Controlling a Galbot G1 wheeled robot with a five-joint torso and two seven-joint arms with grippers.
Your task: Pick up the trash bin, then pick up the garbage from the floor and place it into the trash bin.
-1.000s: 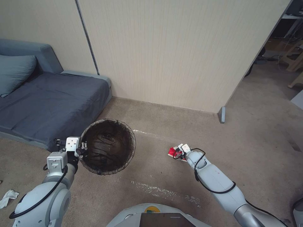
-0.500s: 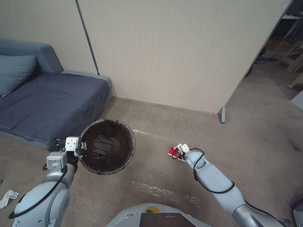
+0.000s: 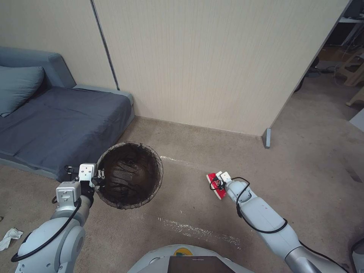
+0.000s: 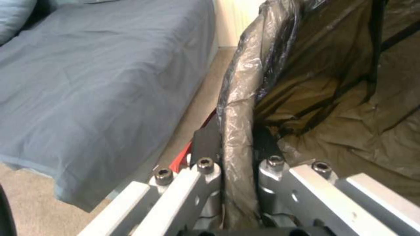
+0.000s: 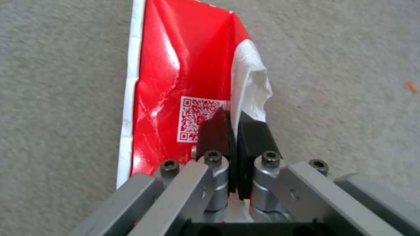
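Observation:
The trash bin, round and lined with a dark bag, is held just off the carpet beside the sofa. My left gripper is shut on its near-left rim. In the left wrist view the left gripper clamps the bag-covered rim between its fingers. My right gripper is low over the floor to the right, shut on a piece of garbage, a red-white wrapper. The right wrist view shows the right gripper pinching the white edge of the red wrapper over bare carpet.
A grey sofa stands close behind and left of the bin. A beige wall panel runs across the back and ends at a grey foot. A white tissue lies on the carpet at the far left.
My right gripper was open and has now just closed on the wrapper. The left arm and bin have hardly moved.

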